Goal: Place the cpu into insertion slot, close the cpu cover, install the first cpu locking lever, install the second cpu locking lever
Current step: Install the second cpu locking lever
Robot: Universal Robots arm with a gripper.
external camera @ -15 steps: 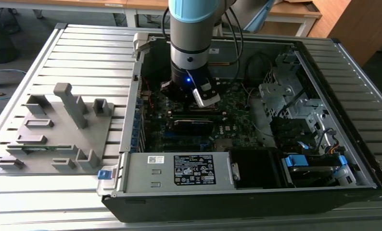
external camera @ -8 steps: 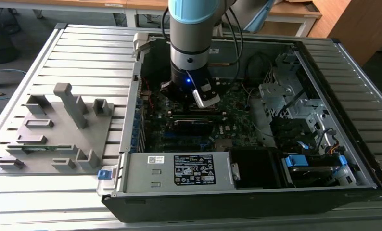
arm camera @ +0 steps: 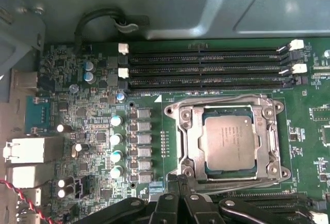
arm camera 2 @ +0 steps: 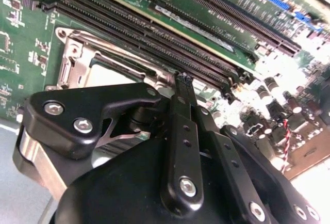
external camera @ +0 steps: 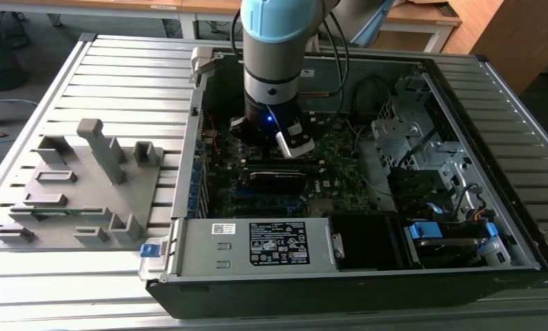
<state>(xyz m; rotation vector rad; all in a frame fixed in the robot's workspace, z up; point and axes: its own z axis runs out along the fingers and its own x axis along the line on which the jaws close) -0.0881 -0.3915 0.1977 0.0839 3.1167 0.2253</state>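
Cpu [arm camera: 228, 142] sits flat inside the insertion slot [arm camera: 192, 142], with the cpu cover [arm camera: 268, 146] lying down around it. Just beside hovers the claw [arm camera 2: 181, 79], fingers pressed together, holding nothing.

In the exterior view we see even, soft room light from above; the ribbed table [external camera: 90, 76] is pale and bright, while the inside of the computer case [external camera: 348, 276] sinks into shadow, with a small blue glow on the arm [external camera: 272, 69] at centre. In the second wrist view we find the gripper [arm camera 2: 183, 79] close and soft-edged, and glare washes out the circuit board [arm camera 2: 20, 38] at the right edge and upper right corner. In the first wrist view we get flat, fairly sharp light, the cpu [arm camera: 229, 141] showing a dull sheen and the lower edge falling dark.
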